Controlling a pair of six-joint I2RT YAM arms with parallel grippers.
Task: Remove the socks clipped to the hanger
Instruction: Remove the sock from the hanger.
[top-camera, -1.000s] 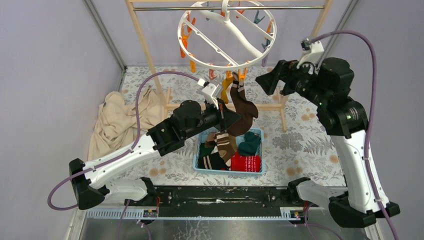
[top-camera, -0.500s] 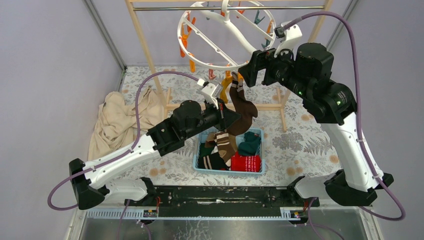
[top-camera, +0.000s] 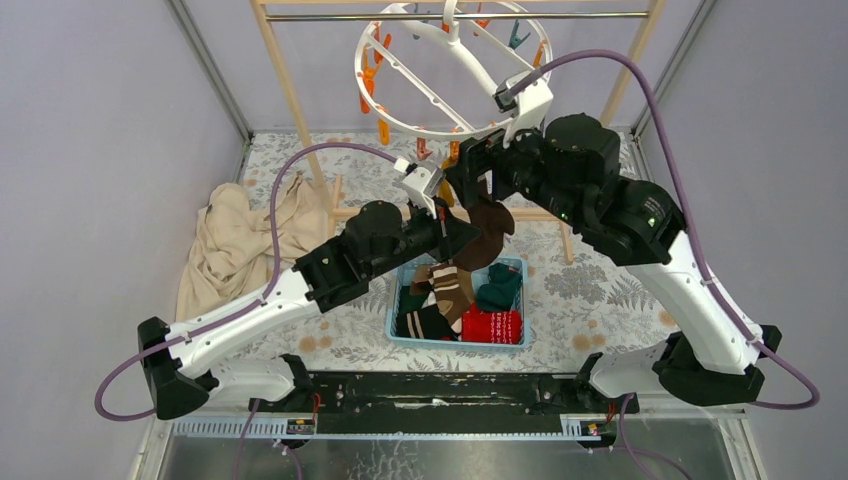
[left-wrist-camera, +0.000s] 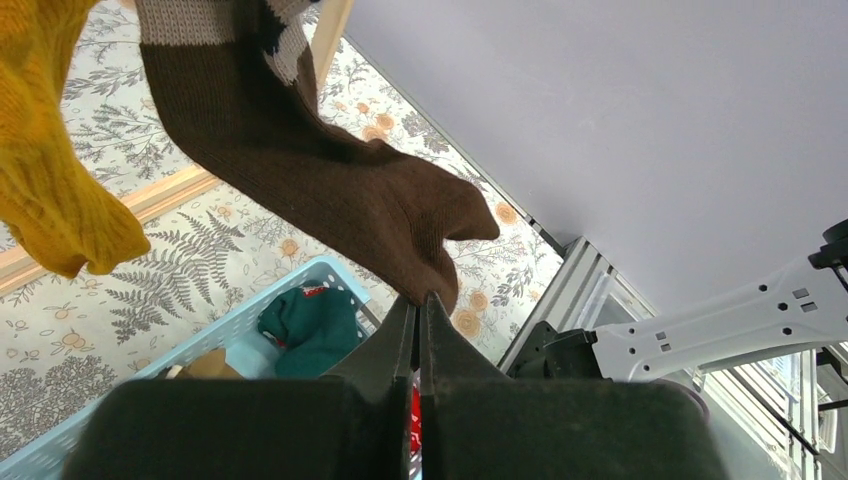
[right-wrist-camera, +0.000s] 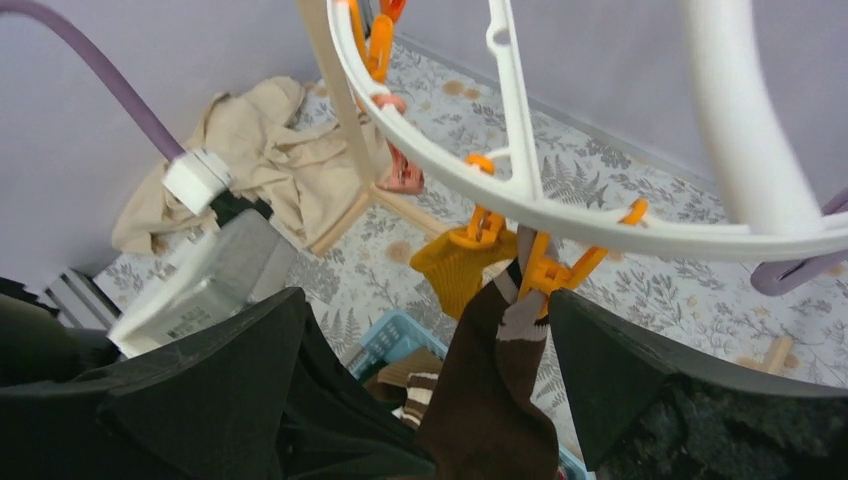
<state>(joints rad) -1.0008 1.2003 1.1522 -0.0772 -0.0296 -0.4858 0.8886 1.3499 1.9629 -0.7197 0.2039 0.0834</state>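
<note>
The right end effector (right-wrist-camera: 422, 295) has swung in, wide open, to bracket the orange clip (right-wrist-camera: 545, 270) on the hanger (right-wrist-camera: 620, 235) just ahead of it, while the left end effector (left-wrist-camera: 420, 305), closed narrow, seems to pinch the toe of the brown sock (left-wrist-camera: 330, 170) at its tips, so release looks near.

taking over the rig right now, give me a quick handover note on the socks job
Left gripper: shut on the toe of the brown knit sock, which hangs from an orange plastic clip on the round white plastic hanger.
Right gripper: open, fingers either side of that clip.
Done: several socks lie in the light blue plastic basket.
Left: unclip the brown sock, then the mustard knit sock beside it.
</note>
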